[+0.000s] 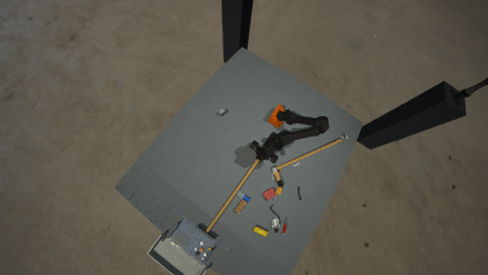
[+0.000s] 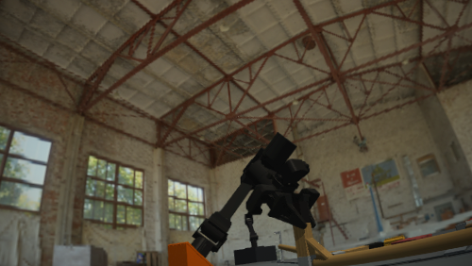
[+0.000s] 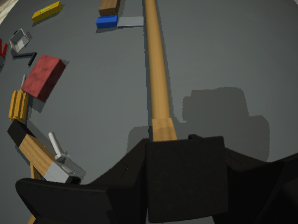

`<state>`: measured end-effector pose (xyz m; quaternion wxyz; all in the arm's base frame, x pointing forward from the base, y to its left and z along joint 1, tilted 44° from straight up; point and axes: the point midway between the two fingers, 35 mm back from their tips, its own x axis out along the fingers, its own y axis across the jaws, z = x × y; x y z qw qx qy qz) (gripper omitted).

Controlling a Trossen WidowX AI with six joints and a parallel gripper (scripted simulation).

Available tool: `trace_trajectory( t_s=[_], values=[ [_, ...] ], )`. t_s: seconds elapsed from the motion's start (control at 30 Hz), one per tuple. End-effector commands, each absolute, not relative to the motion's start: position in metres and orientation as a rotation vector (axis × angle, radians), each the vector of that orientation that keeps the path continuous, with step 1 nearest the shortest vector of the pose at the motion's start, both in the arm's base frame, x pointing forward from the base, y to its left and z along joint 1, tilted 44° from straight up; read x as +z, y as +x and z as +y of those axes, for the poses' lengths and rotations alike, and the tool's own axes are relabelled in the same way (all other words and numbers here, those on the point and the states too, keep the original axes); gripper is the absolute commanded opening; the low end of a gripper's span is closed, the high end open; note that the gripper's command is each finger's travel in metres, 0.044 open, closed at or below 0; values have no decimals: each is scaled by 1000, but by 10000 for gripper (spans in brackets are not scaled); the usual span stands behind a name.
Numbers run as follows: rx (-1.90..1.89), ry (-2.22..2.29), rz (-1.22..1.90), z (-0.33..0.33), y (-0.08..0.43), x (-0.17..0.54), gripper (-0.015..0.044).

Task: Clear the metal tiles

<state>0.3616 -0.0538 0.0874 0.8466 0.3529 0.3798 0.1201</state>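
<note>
The gripper (image 1: 260, 157) (image 2: 304, 224) (image 3: 164, 139) is shut on the wooden handle of the long scraper (image 1: 234, 194) (image 3: 157, 65). The handle runs from the fingers toward the lower left in the top view. The dark scraper head (image 1: 207, 231) is at the near edge of the steel bench plate (image 1: 187, 232), beside the tiles' side. Several small tiles (image 1: 201, 250) in pale, dark and orange tones lie in a group toward the plate's right part. The pale grey catch box (image 1: 178, 260) adjoins the plate's far side. The wrist view does not show the scraper head, plate or box.
A second long wooden tool (image 1: 312, 155) and a hammer (image 1: 277, 176) (image 3: 39, 155) lie right of the scraper. A red block (image 1: 269, 194) (image 3: 44, 77), a yellow block (image 1: 261, 231) (image 3: 47, 11) and a brown-and-blue brush-like item (image 1: 241, 206) lie nearby. A small grey object (image 1: 223, 112) lies far left.
</note>
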Motion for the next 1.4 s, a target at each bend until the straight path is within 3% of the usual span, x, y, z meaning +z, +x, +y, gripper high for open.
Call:
trace_trajectory(
  t_s=[0.0,1.37],
  values=[
    [251,737,786,-57,370,92,0],
    [258,734,779,-59,425,97,0]
  ],
)
